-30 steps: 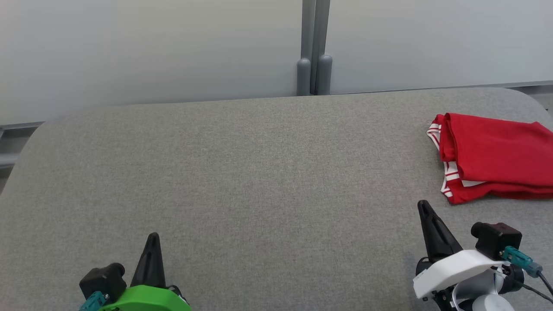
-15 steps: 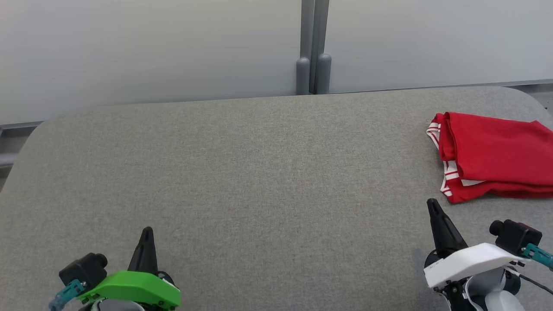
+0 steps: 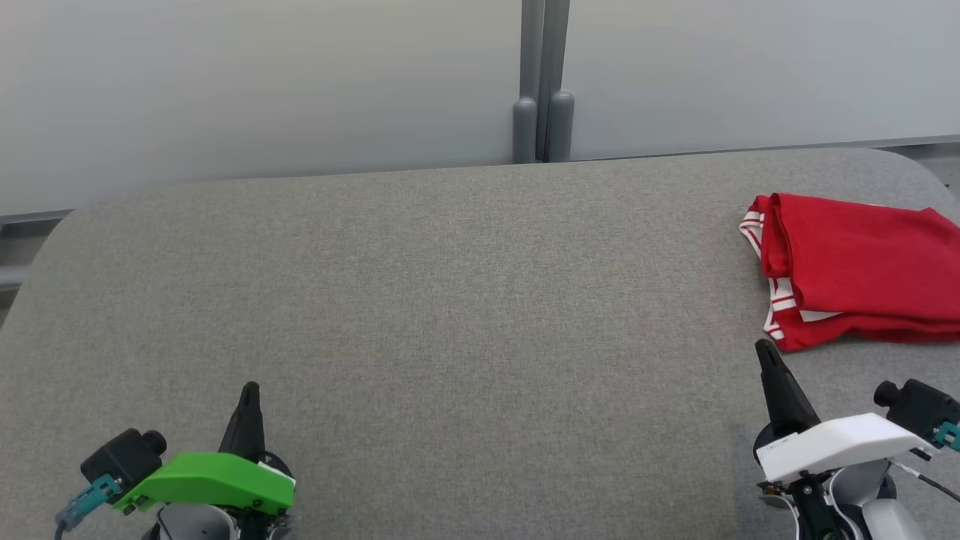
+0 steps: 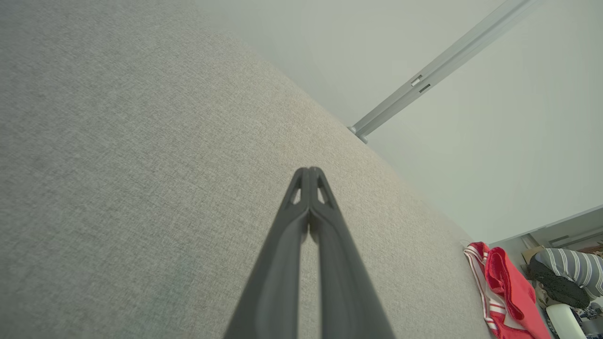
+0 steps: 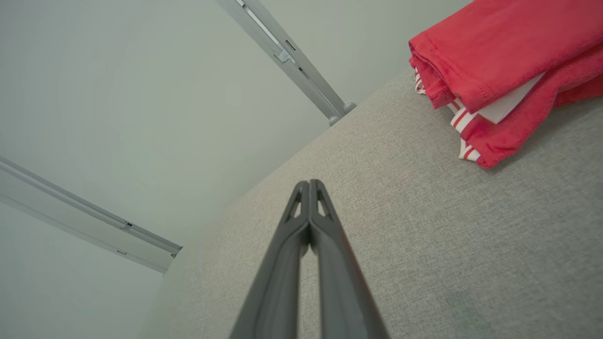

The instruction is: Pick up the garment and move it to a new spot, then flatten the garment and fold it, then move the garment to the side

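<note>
Red cloth with white-striped trim, the garment lay folded in a low, layered bundle at the far right of the grey woven tabletop, and the edge of the head view cut off its right side. Its striped bands showed along the left edge and at the near left corner, where the layers sat slightly uneven.

The left claw was low at the left of the head view under a green cover, pointing away across bare tabletop, well apart from the garment. From its own wrist camera its two dark fingers lay pressed together to the tip, with nothing between them.

The right claw rose from beneath a white cover at the lower right. Its tip was near the garment's near left corner but clear of it, with a strip of bare tabletop between. The right wrist view showed those fingers likewise drawn fully together and empty, with the garment up at the right of that view, lying on the tabletop.

Behind the tabletop stood pale wall panels, joined at a grey post.
</note>
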Tool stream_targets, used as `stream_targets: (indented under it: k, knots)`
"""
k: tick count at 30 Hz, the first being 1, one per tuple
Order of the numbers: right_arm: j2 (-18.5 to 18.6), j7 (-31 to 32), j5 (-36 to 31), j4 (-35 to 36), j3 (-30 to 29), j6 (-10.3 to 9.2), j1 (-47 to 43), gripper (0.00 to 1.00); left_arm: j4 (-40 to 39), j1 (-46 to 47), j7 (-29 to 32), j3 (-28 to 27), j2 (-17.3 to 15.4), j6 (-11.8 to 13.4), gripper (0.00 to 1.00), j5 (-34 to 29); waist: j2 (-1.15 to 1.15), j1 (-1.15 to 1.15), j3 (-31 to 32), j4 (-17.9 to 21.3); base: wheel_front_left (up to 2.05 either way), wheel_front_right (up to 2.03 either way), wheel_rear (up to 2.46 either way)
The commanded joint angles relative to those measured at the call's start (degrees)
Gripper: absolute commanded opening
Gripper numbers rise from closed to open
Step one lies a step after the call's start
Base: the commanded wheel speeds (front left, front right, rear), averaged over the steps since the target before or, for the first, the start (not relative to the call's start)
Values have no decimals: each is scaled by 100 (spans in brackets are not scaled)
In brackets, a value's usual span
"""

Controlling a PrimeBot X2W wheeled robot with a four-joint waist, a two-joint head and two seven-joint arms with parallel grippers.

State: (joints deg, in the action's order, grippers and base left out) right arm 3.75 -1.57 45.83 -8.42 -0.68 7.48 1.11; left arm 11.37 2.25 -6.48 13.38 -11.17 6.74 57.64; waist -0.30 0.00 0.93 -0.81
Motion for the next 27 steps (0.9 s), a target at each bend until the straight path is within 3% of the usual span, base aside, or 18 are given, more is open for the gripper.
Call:
stream_targets:
  k: [1,27]
  knots:
    - [38,31,221,32,-38,1,152,0,-30,205,43,-101,22,-79,0,171,9,0,-2,1,0,0,0]
    - [90,270,2076,-208,-256,2,319,0,240,466,494,-724,323,-622,0,1514,15,0,-34,26,0,0,0]
